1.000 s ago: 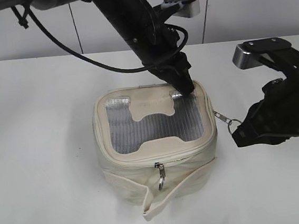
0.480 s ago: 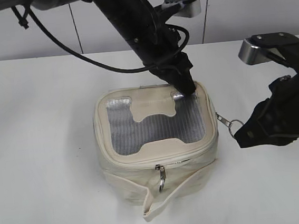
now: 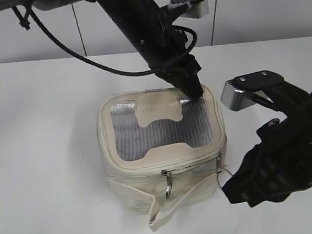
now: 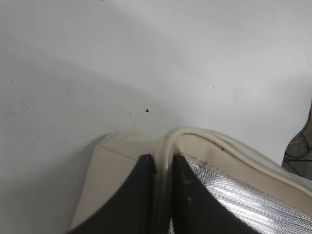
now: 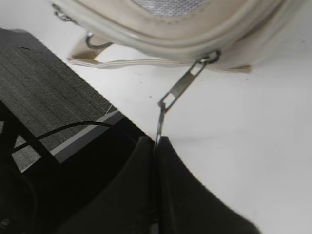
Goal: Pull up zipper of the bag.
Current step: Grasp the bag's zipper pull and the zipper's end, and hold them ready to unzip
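Observation:
The cream bag (image 3: pixel 130 177) stands mid-table, its lid showing grey mesh (image 3: pixel 163 130). My left gripper (image 3: pixel 195 95) comes down from the upper left onto the lid's back right. It is shut on a thin cream fold of the lid (image 4: pixel 168 146), pinched between both black fingers (image 4: pixel 139 190). My right gripper (image 3: pixel 224 179) sits low at the bag's front right corner. It is shut on the ring of a silver zipper pull (image 5: pixel 184 84), which is drawn taut from the zipper line (image 3: pixel 191 166). A second pull with a ring (image 3: pixel 167 183) hangs at the front middle.
A loose cream strap (image 3: pixel 173 206) trails from the bag's front onto the white table (image 3: pixel 44 161). The right wrist view shows the table's edge and dark floor (image 5: pixel 44 83) close behind my right gripper. A pale wall (image 3: pixel 267 6) runs along the far side.
My right gripper has swung from the bag's right side round to its front right corner, carrying the pull along the zipper line. The left gripper and bag have stayed put.

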